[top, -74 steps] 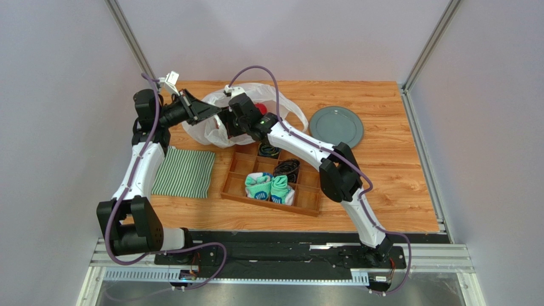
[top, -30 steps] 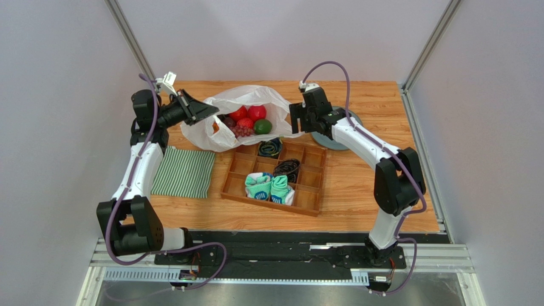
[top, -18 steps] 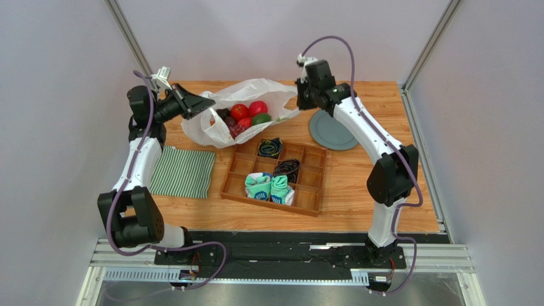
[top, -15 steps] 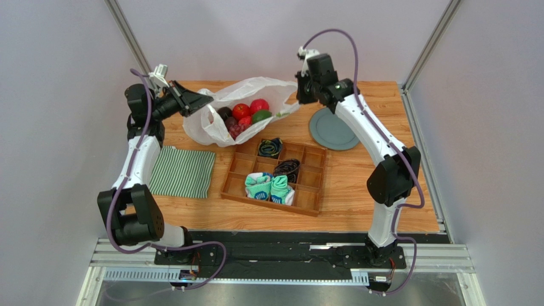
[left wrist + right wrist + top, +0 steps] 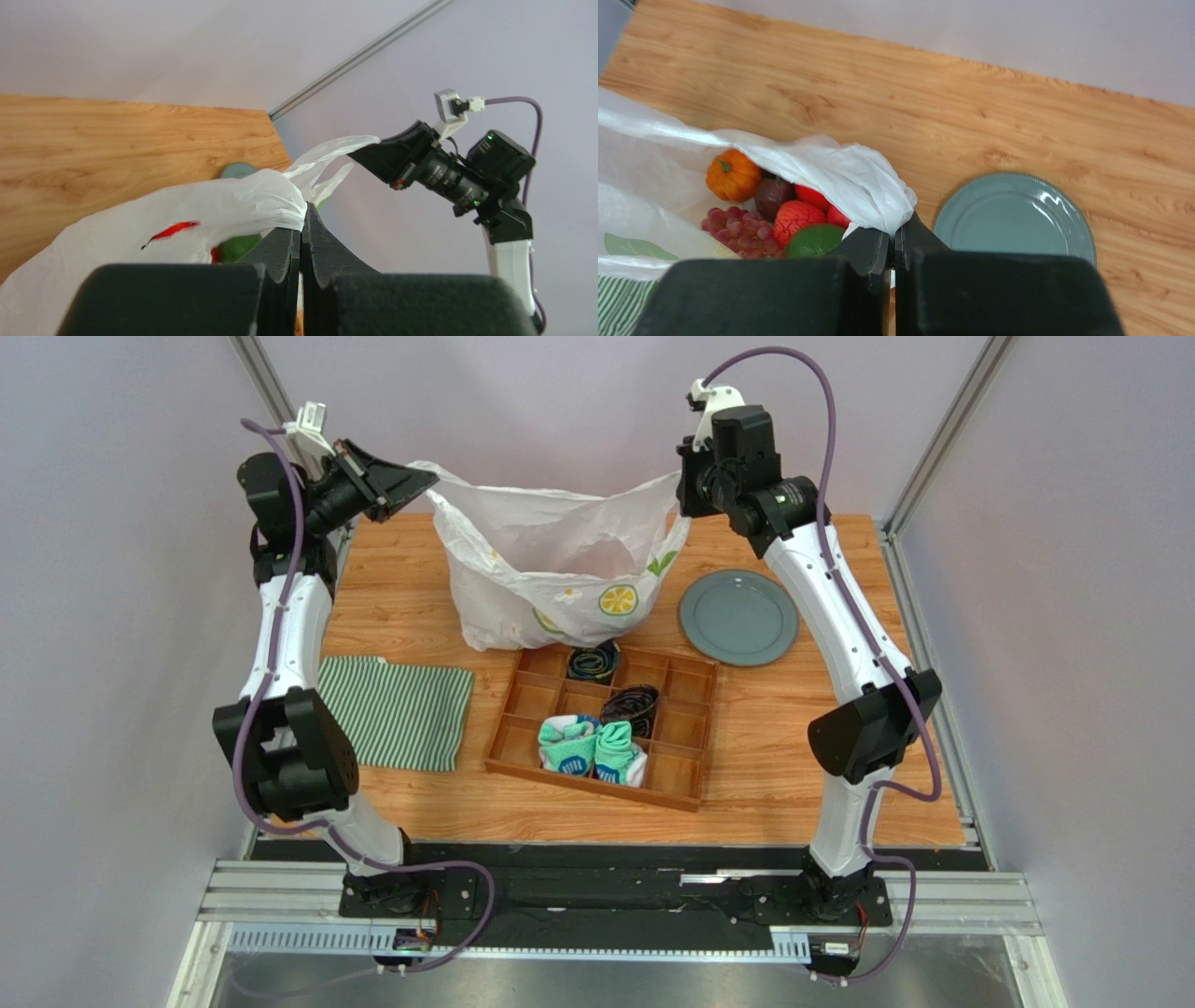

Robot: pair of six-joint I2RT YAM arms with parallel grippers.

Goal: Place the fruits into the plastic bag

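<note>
Overhead view, near edge: wooden divided tray [image 5: 679, 735] sits centre on the table [image 5: 870, 756]. A pair of teal-and-white socks [image 5: 593, 746] is in its near-middle compartment. A coiled black cable is in the compartment behind them, and another dark roll [image 5: 592, 662] is in a far compartment. The green-and-white striped cloth [image 5: 396, 714] lies flat to the left of the tray, apart from it. A grey-green plate [image 5: 738, 616] is at the right, just beyond the tray's far right corner.

Farther back, the plastic bag [image 5: 554, 574] hangs stretched between the two arms with its mouth facing up. Its lower end overlaps the tray's far edge in this view; cannot tell whether it touches the tray or table.

Left gripper [image 5: 418, 476]: up at far left, fingers pressed together on one loop handle; its wrist view shows white film pinched between the pads. Right gripper [image 5: 686, 487]: up at far right, fingers clamped on the other handle, the film bunched at the tips in its wrist view.

All visible fruit sits in the bottom of the bag (right wrist view):
- orange ribbed pumpkin [image 5: 733, 176]
- dark purple fruit [image 5: 772, 196]
- red apples [image 5: 795, 220]
- purple-red grapes [image 5: 738, 231]
- green fruit [image 5: 814, 240]
</note>
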